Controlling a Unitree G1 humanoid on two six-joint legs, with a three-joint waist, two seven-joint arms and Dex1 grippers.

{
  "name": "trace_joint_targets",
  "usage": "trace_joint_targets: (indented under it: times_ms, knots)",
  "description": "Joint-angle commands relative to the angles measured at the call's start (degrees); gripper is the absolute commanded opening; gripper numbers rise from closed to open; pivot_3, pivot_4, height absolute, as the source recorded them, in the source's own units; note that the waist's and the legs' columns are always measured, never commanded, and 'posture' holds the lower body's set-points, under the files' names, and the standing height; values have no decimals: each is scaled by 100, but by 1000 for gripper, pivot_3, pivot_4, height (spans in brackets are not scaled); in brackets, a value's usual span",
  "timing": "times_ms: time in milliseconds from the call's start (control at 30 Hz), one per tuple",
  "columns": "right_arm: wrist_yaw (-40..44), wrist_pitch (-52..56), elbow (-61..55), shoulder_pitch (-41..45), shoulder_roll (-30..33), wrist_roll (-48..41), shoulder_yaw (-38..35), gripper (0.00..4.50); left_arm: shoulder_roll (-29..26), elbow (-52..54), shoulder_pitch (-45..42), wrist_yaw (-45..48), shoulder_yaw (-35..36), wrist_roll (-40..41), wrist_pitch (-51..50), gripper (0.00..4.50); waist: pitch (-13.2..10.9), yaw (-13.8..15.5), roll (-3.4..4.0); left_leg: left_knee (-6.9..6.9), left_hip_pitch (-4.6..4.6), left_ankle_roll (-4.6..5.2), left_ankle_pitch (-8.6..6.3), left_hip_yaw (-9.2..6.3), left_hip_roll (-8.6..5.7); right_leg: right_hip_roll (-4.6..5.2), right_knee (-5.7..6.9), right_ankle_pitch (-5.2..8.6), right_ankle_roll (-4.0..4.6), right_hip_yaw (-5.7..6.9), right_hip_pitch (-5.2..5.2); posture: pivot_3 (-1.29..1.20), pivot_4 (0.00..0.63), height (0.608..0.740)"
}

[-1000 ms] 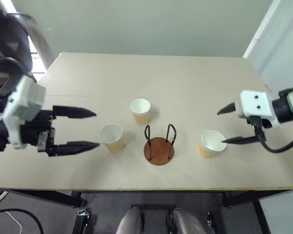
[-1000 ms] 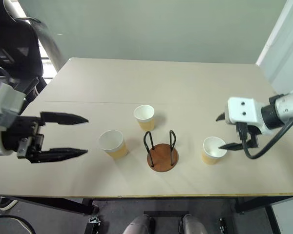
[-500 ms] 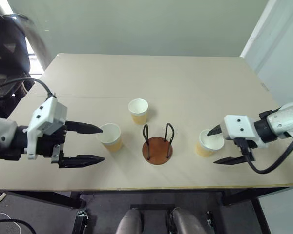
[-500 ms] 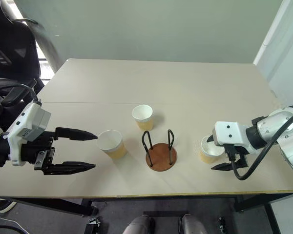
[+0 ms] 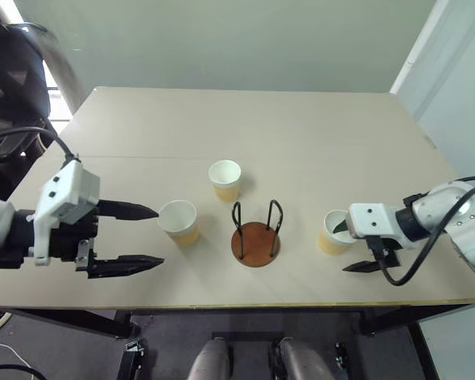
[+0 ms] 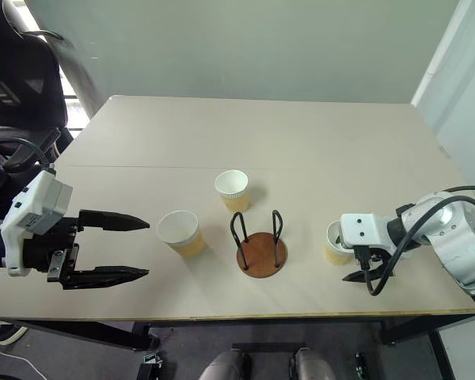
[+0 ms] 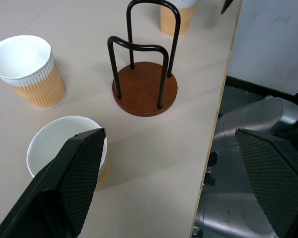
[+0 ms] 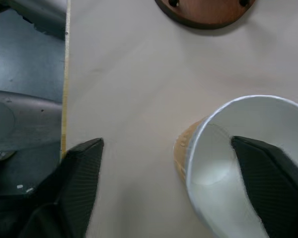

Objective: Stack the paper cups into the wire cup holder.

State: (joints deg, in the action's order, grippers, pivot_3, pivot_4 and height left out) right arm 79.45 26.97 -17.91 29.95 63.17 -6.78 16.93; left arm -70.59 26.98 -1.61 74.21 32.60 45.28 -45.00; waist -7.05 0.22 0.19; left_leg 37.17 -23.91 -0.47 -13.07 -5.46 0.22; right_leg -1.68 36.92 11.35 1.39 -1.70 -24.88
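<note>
On the bench [image 5: 301,134], in the left eye view, three cups stand upright around the holder [image 5: 255,237]: the far cup [image 5: 225,179] behind it, the left cup [image 5: 179,222] to its left, the right cup [image 5: 333,232] to its right, none yet stacked. The left pincer [image 5: 138,235] hangs just beside the left cup, fingers wide apart, one tip near the rim. The right pincer [image 5: 352,247] is at the right cup, one finger inside the mouth, the other outside below the wall.

The right eye view matches: holder [image 6: 261,248] empty, right pincer [image 6: 355,261] straddling the cup wall, not yet clamped.

In the left wrist view, the left cup [image 7: 64,148] sits by one finger; the holder's two wire loops rise from the wooden disc.

In the right wrist view, the right cup [image 8: 248,163] has one finger [image 8: 268,183] in its mouth, the other well clear outside; the fingers are apart.

The cups look light, thin and easily crushed; a gentle pinch across the rim wall, which is stiffest, seems best.
</note>
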Motion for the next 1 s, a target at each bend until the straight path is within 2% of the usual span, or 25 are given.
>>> trace_joint_targets:
  times_ms: [33,67,233,300,600,700,800,1000]
  knots:
    - [41,-129,-22,164,12,67,-102,2892,-15,43,38,4,323,-30,23,4500,0,1,0,0,0,0,0,0,0,0,0,0,0,0,0,0,150,740]
    - [57,-156,-9,164,14,85,-99,2420,-32,17,44,22,368,-44,30,4500,0,1,0,0,0,0,0,0,1,0,0,0,0,1,0,0,150,740]
    - [56,-264,117,249,-29,234,-49,617,-49,4,61,50,446,-75,30,4500,0,1,-1,0,0,-1,0,0,0,0,0,0,1,0,0,0,150,740]
    - [126,-329,147,288,-36,261,-23,37,-38,-15,62,42,466,-98,50,4500,0,1,0,0,0,0,0,0,1,0,0,-1,2,1,0,0,150,740]
    - [406,-599,262,362,-53,299,-24,37,-62,-143,-32,252,773,76,8,4500,0,2,-1,0,-1,-1,-1,0,2,0,0,-1,5,1,0,0,150,740]
    - [837,-728,380,788,-147,-195,-281,37,-51,-137,-26,387,1089,315,-148,4500,0,-1,0,0,-1,-1,-1,0,2,0,1,-2,7,1,-1,0,150,740]
    - [1245,-485,574,1348,-322,-1062,-600,37,-29,-166,-89,471,1367,606,-299,4500,0,-40,0,-2,0,0,0,1,2,-2,2,5,23,0,-3,0,150,740]
    - [1305,-844,1285,2584,-282,-1815,-364,37,45,-53,262,479,1659,609,-495,4500,-1,-36,2,-3,2,0,3,0,4,-5,0,23,54,-1,0,0,150,740]
